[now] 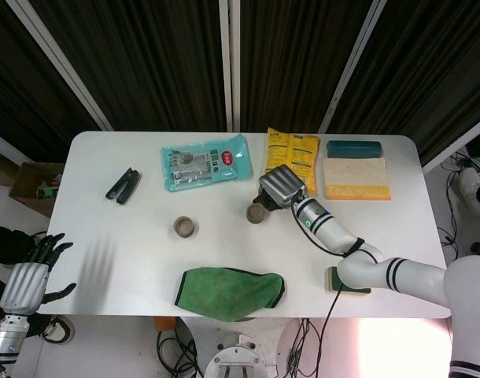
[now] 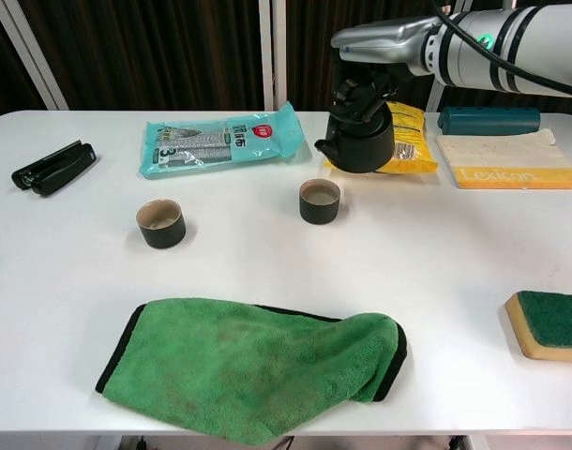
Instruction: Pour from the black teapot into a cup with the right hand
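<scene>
Black teapot (image 2: pixel 360 142) hangs upright in the grip of the right robot hand (image 2: pixel 361 91), whose fingers close on its top from above; it is held clear of the worktop (image 2: pixel 267 253), spout toward 9 o'clock. Just at 7 o'clock of the teapot stands a dark cup (image 2: pixel 319 201), apart from it. A second dark cup (image 2: pixel 160 223) sits well off at 9 o'clock of the first. Behind the teapot lies a yellow snack bag (image 2: pixel 408 141); a teal packet (image 2: pixel 220 139) lies at 10 o'clock of the first cup. A green cloth (image 2: pixel 258 364) lies crumpled at 6 o'clock, near the front edge. The left robot hand (image 1: pixel 24 283) hangs off the worktop's corner, fingers spread, holding nothing.
</scene>
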{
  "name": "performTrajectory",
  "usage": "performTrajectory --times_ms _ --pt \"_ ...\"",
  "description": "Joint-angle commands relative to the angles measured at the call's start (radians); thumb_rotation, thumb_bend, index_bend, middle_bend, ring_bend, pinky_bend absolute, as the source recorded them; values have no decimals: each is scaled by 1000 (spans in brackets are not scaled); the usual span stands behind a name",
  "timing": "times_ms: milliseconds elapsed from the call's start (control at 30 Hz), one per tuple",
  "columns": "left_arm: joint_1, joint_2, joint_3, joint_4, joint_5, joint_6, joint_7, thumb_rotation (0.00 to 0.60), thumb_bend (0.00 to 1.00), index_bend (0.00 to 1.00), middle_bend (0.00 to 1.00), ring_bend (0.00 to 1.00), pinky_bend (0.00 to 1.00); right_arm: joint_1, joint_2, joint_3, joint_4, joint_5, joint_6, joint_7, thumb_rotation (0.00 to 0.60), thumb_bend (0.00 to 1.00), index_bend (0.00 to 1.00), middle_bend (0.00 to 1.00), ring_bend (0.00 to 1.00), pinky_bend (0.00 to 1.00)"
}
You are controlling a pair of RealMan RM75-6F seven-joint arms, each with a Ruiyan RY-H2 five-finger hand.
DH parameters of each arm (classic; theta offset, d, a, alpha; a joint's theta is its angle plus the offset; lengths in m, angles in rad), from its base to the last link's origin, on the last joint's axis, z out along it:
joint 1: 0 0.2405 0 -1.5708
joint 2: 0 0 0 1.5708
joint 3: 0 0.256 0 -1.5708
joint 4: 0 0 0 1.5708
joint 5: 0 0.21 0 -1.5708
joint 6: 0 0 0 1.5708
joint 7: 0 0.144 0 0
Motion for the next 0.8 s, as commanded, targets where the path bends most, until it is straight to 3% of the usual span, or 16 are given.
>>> performTrajectory --times_ms 33,267,600,800 --pt "-1 0 0 -3 2 0 2 600 130 214 86 74 226 -56 42 1 -32 -47 32 68 600 516 1000 1000 973 552" --pt "-4 -2 1 -9 6 -2 11 600 130 214 86 74 226 -160 83 -28 -60 -92 72 186 600 521 1000 1000 973 552" --pt "-9 1 2 -26 11 -4 32 600 130 214 86 74 226 -291 75 -98 10 -212 122 345 600 504 1000 1000 973 552" --pt "-13 -1 5 -30 12 -14 41 600 130 214 86 74 226 -335 32 -113 85 -253 133 422 600 504 1000 1000 973 552"
